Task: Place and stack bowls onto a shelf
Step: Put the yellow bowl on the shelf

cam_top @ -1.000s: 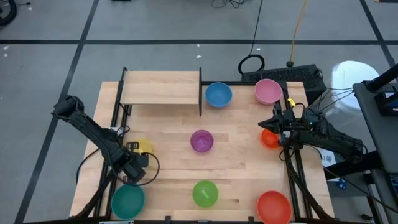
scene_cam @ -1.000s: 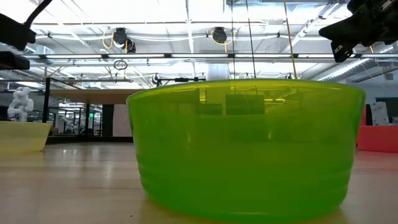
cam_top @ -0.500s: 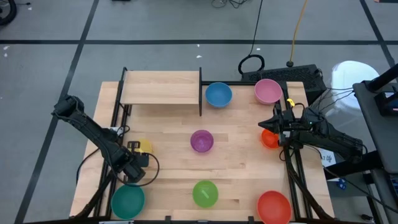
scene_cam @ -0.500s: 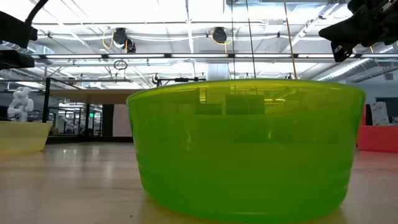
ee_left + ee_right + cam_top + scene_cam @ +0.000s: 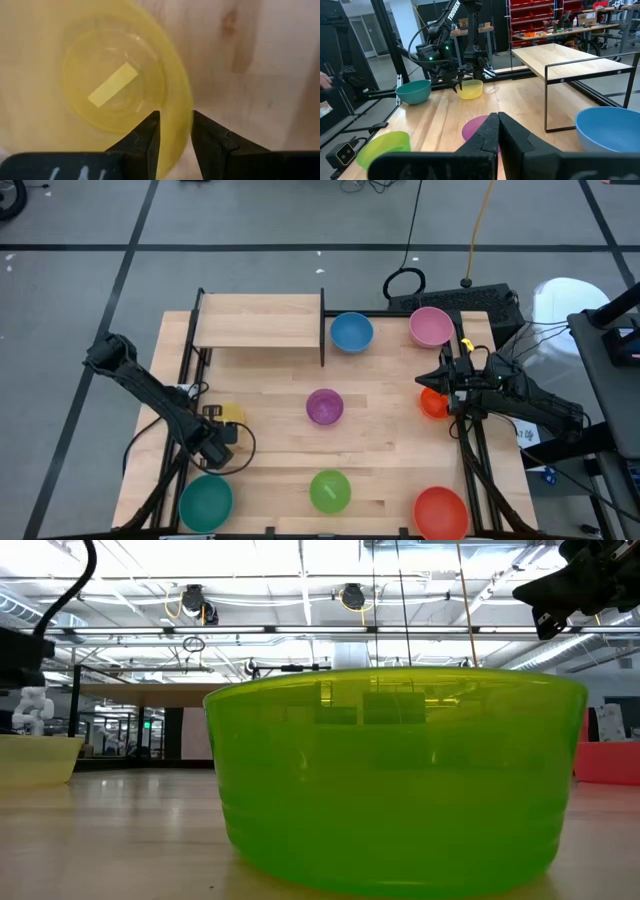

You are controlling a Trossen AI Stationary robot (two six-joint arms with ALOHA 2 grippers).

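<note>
The yellow bowl (image 5: pixel 233 414) stands on its base near the table's left edge. My left gripper (image 5: pixel 175 116) points down over it, open. One finger stands inside the bowl's rim (image 5: pixel 186 107) and one outside; I see no touch. My right gripper (image 5: pixel 497 118) is shut on nothing and points level across the table, above the orange bowl (image 5: pixel 433 404) at the right edge. The shelf (image 5: pixel 260 322) stands at the far left with nothing on it. The purple bowl (image 5: pixel 324 407) sits mid-table and the green bowl (image 5: pixel 330 490) near the front edge.
The teal bowl (image 5: pixel 205 503) sits at the near left, just in front of my left arm. The red bowl (image 5: pixel 440 513) is at the near right. The blue bowl (image 5: pixel 351 332) and the pink bowl (image 5: pixel 431 326) stand along the far edge, right of the shelf.
My left gripper has sunk toward the yellow bowl, still pointing down, and has shifted slightly toward the table's far edge. The bowls have kept their places.
</note>
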